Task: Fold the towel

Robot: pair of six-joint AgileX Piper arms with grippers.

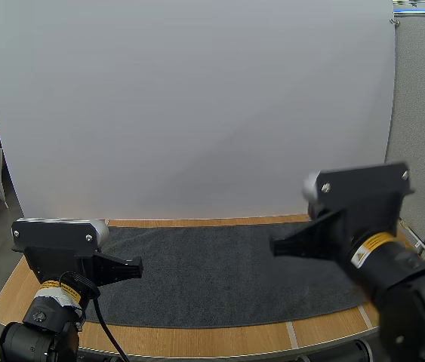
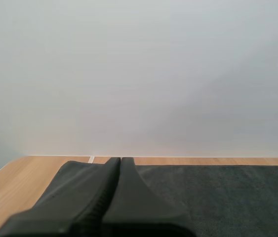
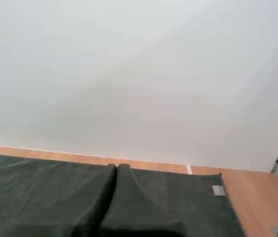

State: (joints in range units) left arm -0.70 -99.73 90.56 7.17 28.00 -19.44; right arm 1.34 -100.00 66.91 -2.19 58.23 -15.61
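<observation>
A dark grey towel (image 1: 220, 271) lies spread flat across the wooden table (image 1: 16, 290), its long side running left to right. My left gripper (image 1: 138, 266) hovers over the towel's left end, fingers together as one dark wedge (image 2: 119, 165) with nothing held. My right gripper (image 1: 274, 246) hangs higher above the towel's right half, also shut on nothing (image 3: 117, 168). The right wrist view takes in the towel (image 3: 40, 187) and a small grey label (image 3: 218, 190) at its far right corner. In the left wrist view the towel (image 2: 222, 197) stretches away beside the fingers.
A white backdrop board (image 1: 189, 105) stands upright along the table's far edge. Bare wood shows in a strip behind the towel (image 1: 197, 222), at the left end and along the front edge (image 1: 325, 332). A grey partition (image 1: 423, 113) stands at the right.
</observation>
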